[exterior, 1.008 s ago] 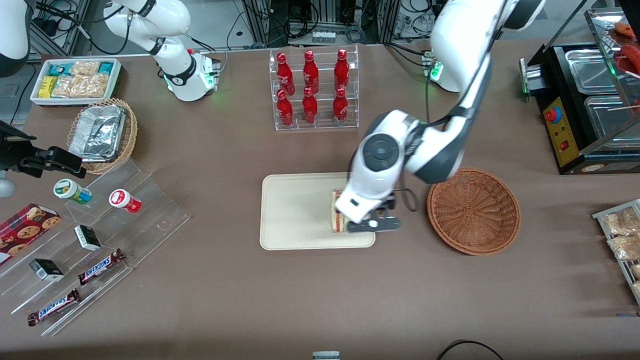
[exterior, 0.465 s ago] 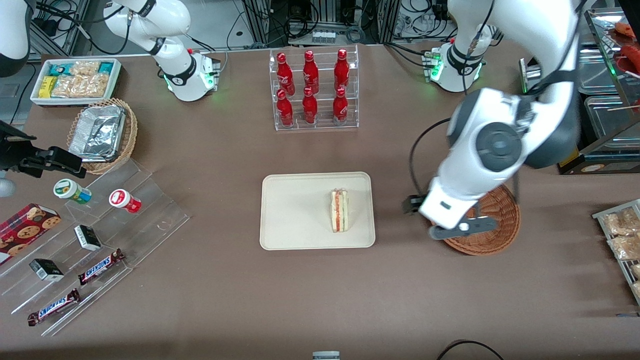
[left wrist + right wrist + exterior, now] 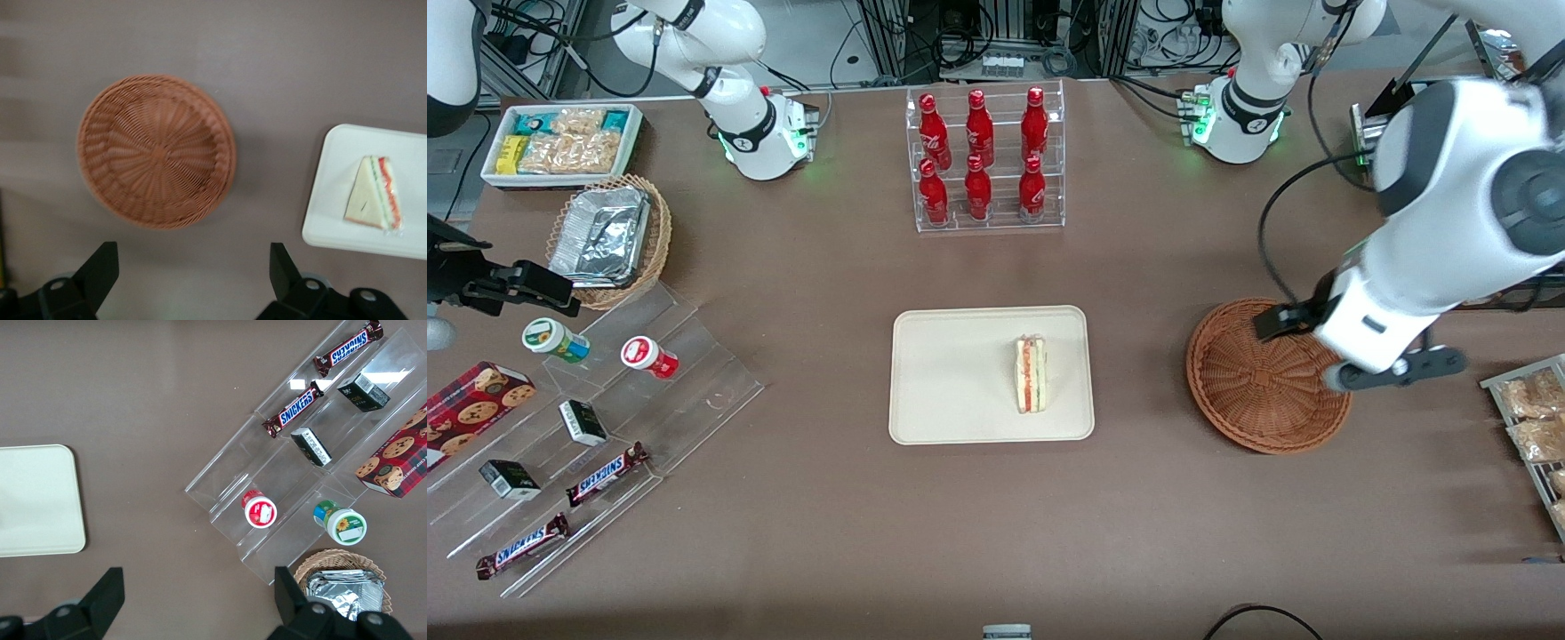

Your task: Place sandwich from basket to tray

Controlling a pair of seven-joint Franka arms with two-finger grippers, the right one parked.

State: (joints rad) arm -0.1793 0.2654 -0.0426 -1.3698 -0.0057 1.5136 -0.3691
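The sandwich (image 3: 1031,374) lies on the tray (image 3: 951,373), in the part of the tray nearest the basket (image 3: 1258,391), with its red and cream layers showing along one edge. The same wedge (image 3: 374,201) is seen from the working arm's wrist, resting flat on the cream tray (image 3: 340,193) and touching nothing else.

The dark-brown basket stands on the brown table (image 3: 996,516) beside the tray, a little apart from it, and it holds nothing; its woven bottom (image 3: 157,150) is bare.

The gripper (image 3: 1352,351) of the left arm hangs above the basket's edge that faces the working arm's end of the table, raised clear of the wicker. Its two black fingers (image 3: 100,270) stand wide apart and carry nothing between them.

Farther from the front camera than the tray, a clear rack of red bottles (image 3: 983,160) stands upright on the table.
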